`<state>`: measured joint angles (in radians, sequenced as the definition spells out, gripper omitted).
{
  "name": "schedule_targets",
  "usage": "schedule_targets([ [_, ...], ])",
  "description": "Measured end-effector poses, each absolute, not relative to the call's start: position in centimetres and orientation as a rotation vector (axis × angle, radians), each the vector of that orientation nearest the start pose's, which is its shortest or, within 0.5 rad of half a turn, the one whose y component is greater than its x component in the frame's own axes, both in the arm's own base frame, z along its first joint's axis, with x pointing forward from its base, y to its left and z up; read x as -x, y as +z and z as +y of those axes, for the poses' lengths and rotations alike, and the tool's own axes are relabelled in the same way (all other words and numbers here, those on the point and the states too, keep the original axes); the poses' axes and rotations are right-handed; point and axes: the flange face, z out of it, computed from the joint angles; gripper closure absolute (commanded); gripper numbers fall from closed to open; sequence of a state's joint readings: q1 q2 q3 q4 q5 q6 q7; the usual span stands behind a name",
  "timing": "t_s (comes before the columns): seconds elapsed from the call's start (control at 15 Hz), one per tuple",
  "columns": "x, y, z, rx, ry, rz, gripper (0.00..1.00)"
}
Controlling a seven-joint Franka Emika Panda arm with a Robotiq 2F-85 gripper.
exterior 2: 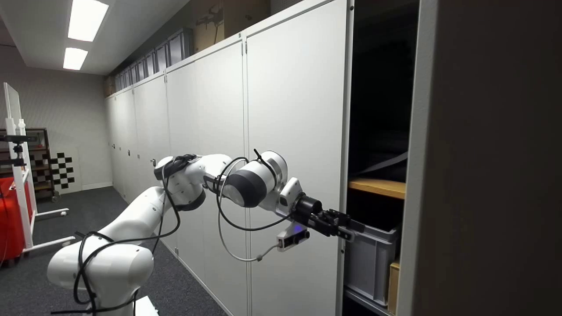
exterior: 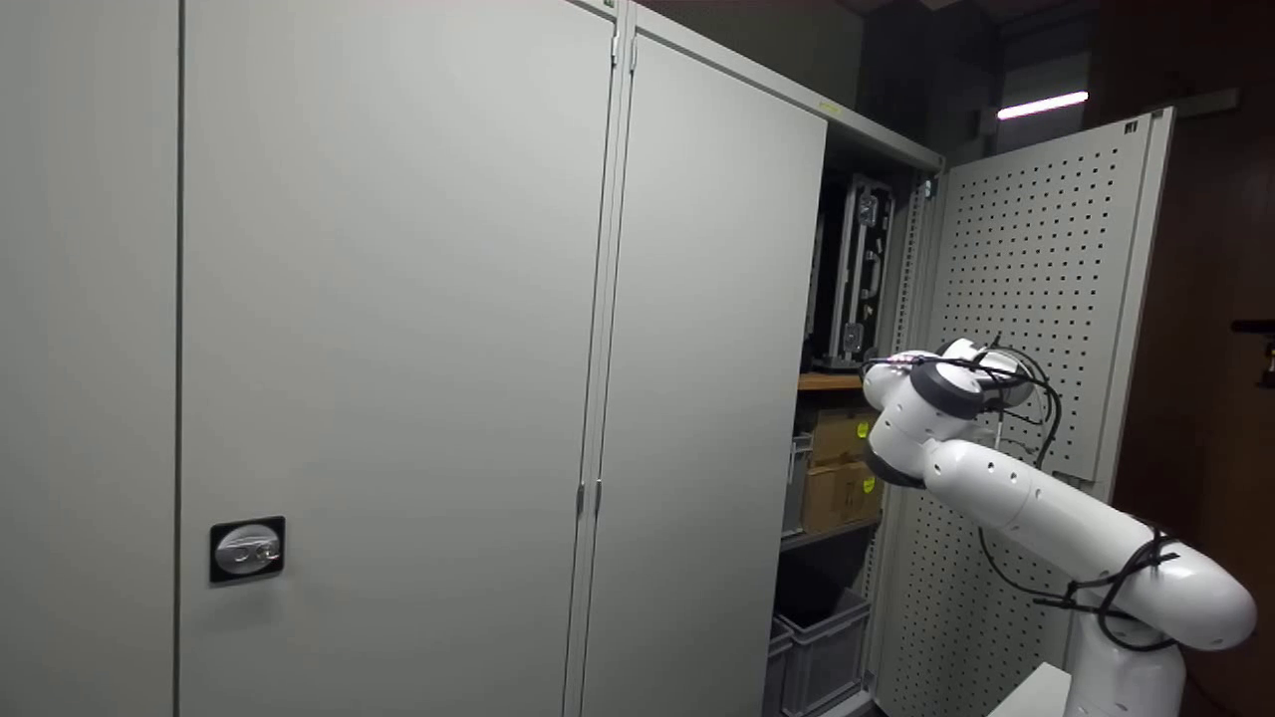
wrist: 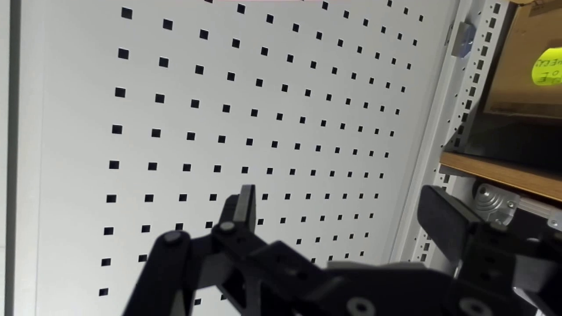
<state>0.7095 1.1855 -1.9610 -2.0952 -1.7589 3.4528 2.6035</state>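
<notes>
My gripper is open with nothing between its fingers in the wrist view, which stands upside down. It faces the perforated inner side of an open cabinet door, with a visible gap. The same door stands swung open behind the arm in an exterior view, where the arm hides the gripper. In an exterior view the gripper is near the cabinet opening, in front of a grey crate. The wooden shelf and a cardboard box with a yellow label show at the right of the wrist view.
A closed cabinet door borders the opening. A black case with metal edges stands on the wooden shelf; cardboard boxes and grey crates are below. A white wheeled stand is farther back.
</notes>
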Motion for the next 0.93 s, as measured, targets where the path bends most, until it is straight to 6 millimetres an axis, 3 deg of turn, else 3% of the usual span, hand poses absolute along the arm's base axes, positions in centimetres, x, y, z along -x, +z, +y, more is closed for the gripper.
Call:
schedule_targets([
  [0.93, -40.52, 46.91, -33.08, -1.550, 1.105, -1.059, 0.00],
])
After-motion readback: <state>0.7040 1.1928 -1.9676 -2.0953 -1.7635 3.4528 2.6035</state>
